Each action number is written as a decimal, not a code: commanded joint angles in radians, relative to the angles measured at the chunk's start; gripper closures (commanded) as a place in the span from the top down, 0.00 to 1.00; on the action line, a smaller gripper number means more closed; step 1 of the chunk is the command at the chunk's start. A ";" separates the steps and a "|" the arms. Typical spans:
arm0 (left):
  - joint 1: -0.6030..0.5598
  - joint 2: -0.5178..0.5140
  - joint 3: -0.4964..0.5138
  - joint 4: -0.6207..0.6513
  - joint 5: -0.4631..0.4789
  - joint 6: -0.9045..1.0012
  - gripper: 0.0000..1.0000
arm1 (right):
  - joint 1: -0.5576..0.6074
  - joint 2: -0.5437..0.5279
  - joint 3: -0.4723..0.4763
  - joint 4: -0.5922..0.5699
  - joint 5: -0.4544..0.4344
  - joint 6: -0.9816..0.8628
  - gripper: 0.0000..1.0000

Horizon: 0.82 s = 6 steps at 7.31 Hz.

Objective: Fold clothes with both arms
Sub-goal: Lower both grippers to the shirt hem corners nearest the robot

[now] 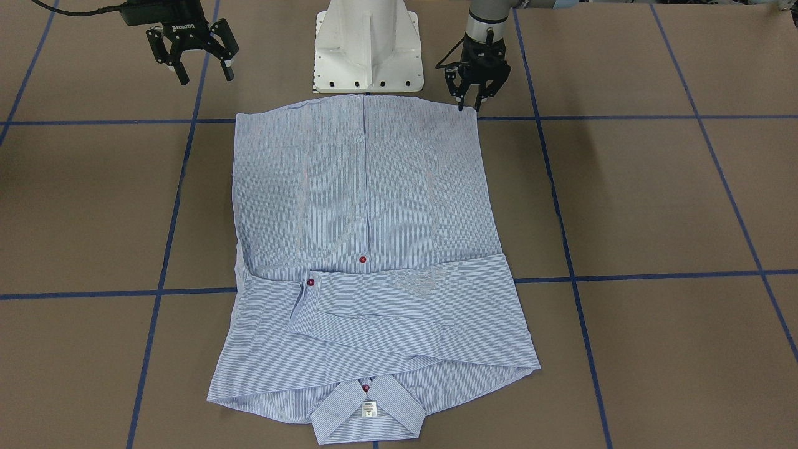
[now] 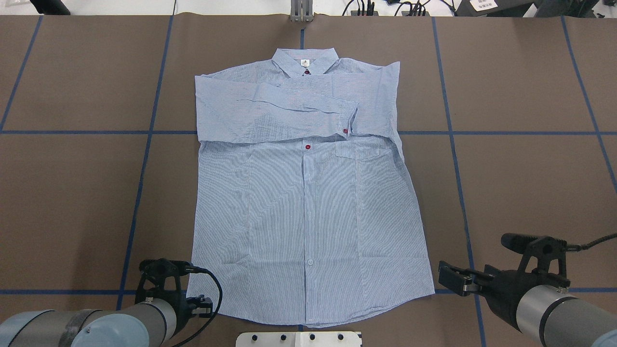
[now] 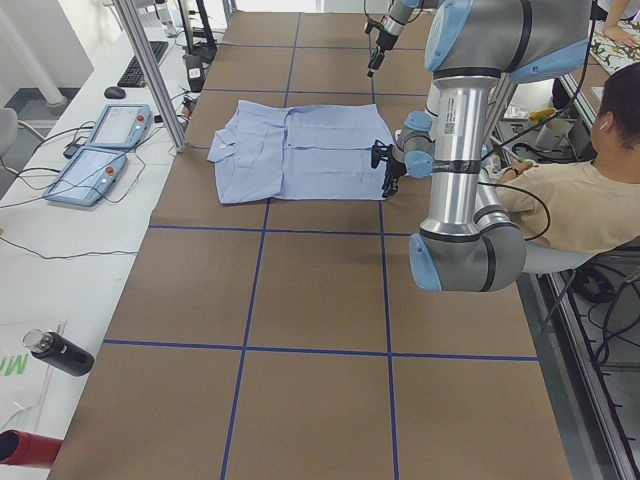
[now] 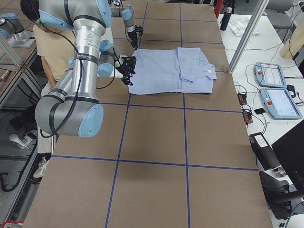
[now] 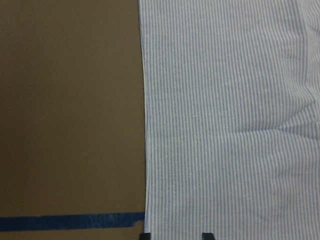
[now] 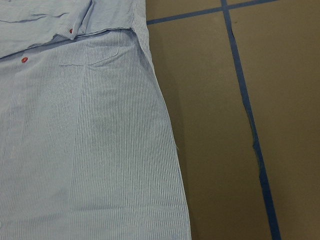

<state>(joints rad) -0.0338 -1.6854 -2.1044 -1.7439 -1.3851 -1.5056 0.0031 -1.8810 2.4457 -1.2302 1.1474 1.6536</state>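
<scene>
The light blue-and-white striped shirt (image 1: 368, 206) lies flat, front up, on the brown table, collar away from the robot. Both sleeves are folded across the chest (image 2: 289, 111). My left gripper (image 1: 469, 103) hangs low over the hem's left corner (image 2: 195, 302). Its fingertips (image 5: 145, 235) stand apart astride the shirt's side edge (image 5: 225, 125), so it is open. My right gripper (image 1: 193, 59) is wide open and empty, raised off the table just outside the hem's right corner (image 2: 450, 279). Its wrist view shows the shirt's pocket side (image 6: 85, 150), with no fingers in view.
The white pedestal base (image 1: 368, 56) stands right behind the hem. Blue tape lines (image 2: 144, 144) cross the table. A metal post (image 2: 301, 12) stands beyond the collar. A seated person (image 3: 590, 190) is behind the robot. Two tablets (image 3: 100, 150) and a bottle (image 3: 60, 352) lie off the table's far side.
</scene>
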 commanded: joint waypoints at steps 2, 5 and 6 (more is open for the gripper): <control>0.000 0.000 0.003 -0.002 0.000 0.001 0.46 | 0.000 0.000 0.001 0.000 0.000 0.000 1.00; -0.006 0.000 0.003 0.000 0.000 0.002 0.46 | 0.000 0.002 -0.001 0.000 0.000 0.000 1.00; -0.006 0.000 0.009 -0.002 0.001 0.001 0.47 | 0.000 0.002 -0.001 0.000 0.000 0.000 1.00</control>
<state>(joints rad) -0.0387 -1.6858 -2.0998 -1.7446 -1.3849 -1.5042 0.0031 -1.8792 2.4452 -1.2303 1.1474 1.6536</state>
